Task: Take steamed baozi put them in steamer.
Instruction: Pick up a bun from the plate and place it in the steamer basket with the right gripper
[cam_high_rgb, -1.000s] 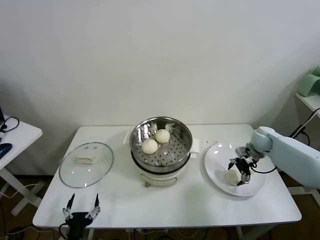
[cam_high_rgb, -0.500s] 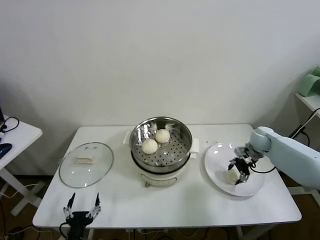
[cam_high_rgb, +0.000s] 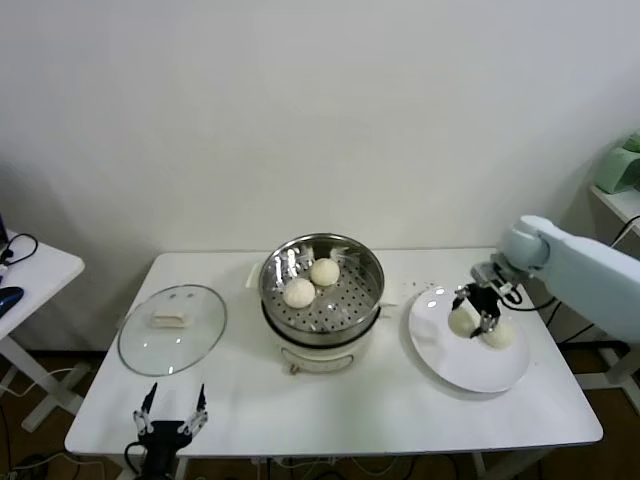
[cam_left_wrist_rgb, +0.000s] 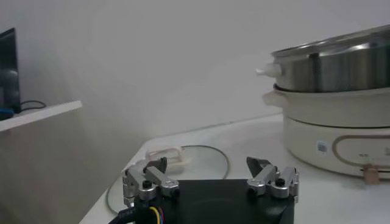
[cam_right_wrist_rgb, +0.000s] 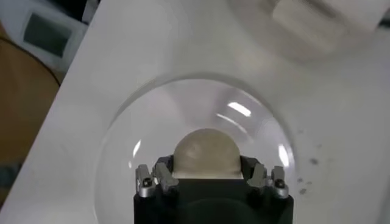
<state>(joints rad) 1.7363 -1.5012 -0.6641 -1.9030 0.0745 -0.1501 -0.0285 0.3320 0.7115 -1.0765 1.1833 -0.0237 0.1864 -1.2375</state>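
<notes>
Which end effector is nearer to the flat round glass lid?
Left. The left end effector hovers just in front of the flat round glass lid; the right end effector is across the table, over the white round plate.

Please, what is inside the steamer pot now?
Inside the steamer, two baozi sit on the perforated tray, beside each other toward its far left part. Whatever lies under the tray is covered and cannot be seen.

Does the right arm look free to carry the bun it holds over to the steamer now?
Probably yes: the right gripper holds one baozi lifted above the plate, and the steamer stands open, its lid lying aside.
</notes>
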